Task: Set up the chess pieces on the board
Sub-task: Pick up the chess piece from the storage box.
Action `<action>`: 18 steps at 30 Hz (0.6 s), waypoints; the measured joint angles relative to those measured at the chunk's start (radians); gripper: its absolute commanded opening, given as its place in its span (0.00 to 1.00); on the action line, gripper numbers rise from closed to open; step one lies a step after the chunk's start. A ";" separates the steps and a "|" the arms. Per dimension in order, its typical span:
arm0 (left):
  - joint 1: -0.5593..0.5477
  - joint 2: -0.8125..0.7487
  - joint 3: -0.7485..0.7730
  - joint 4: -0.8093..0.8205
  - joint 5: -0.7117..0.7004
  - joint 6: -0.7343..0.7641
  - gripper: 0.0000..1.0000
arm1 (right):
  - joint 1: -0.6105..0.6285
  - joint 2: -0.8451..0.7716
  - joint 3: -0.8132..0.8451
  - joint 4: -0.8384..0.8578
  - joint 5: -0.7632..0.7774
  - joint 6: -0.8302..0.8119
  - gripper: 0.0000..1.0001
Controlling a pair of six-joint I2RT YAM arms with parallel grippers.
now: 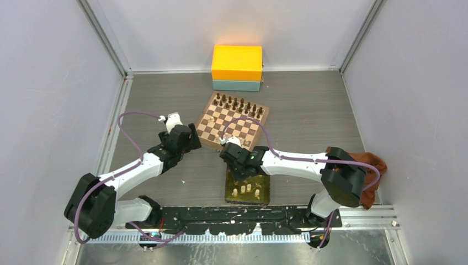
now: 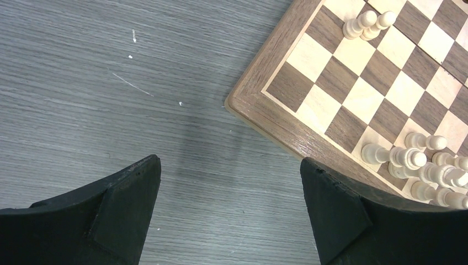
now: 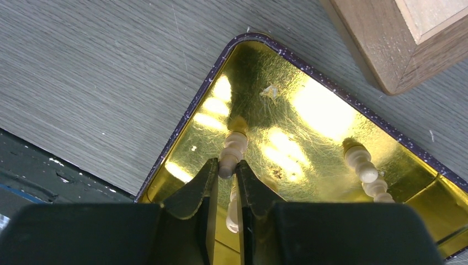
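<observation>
The right arm [image 1: 298, 163] stretches inward, wrist tipped over the gold tray [image 3: 309, 110], right end effector [image 3: 225, 167] pinching a cream chess piece [image 3: 235, 145] there. The left end effector [image 2: 230, 165] is spread wide above the surface [image 2: 110, 83], beside the board [image 2: 265, 117] corner.

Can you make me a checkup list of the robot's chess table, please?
Surface: grey wood-grain table, few pale specks.
Job's things: board holds dark pieces on far rows, cream pieces near one edge; more in the gold tray.
Clutter: brown cloth at right; orange box on teal box at back.
Hands: left hand open beside the board's corner; right hand shut on a cream piece in the tray.
Cables: purple cables loop over both arms.
Surroundings: pale walls around.
</observation>
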 measured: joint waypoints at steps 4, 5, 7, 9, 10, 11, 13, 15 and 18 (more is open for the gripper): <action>0.000 0.000 0.000 0.000 0.000 0.000 0.98 | 0.000 0.000 0.000 0.000 0.002 0.000 0.05; 0.000 0.000 0.000 0.000 0.000 0.000 0.98 | 0.000 -0.001 0.000 -0.001 0.003 0.000 0.04; 0.000 -0.001 0.000 0.000 0.000 0.000 0.98 | 0.000 -0.002 0.000 -0.002 0.008 -0.001 0.02; 0.000 -0.003 0.000 0.000 0.000 0.000 0.98 | 0.000 -0.003 0.002 -0.010 0.015 -0.004 0.02; 0.000 -0.005 0.000 0.000 0.000 0.000 0.98 | 0.000 -0.004 0.005 -0.018 0.020 -0.005 0.01; 0.000 -0.007 0.000 0.000 0.000 0.000 0.98 | 0.000 -0.006 0.008 -0.027 0.026 -0.007 0.01; 0.000 -0.012 0.000 0.000 0.000 0.000 0.98 | 0.000 -0.008 0.018 -0.047 0.037 -0.011 0.01; 0.000 -0.021 0.000 0.000 -0.001 0.000 0.97 | 0.000 -0.015 0.026 -0.059 0.047 -0.016 0.01; 0.000 -0.033 0.000 0.000 -0.003 0.000 0.98 | 0.000 -0.033 0.044 -0.083 0.063 -0.024 0.01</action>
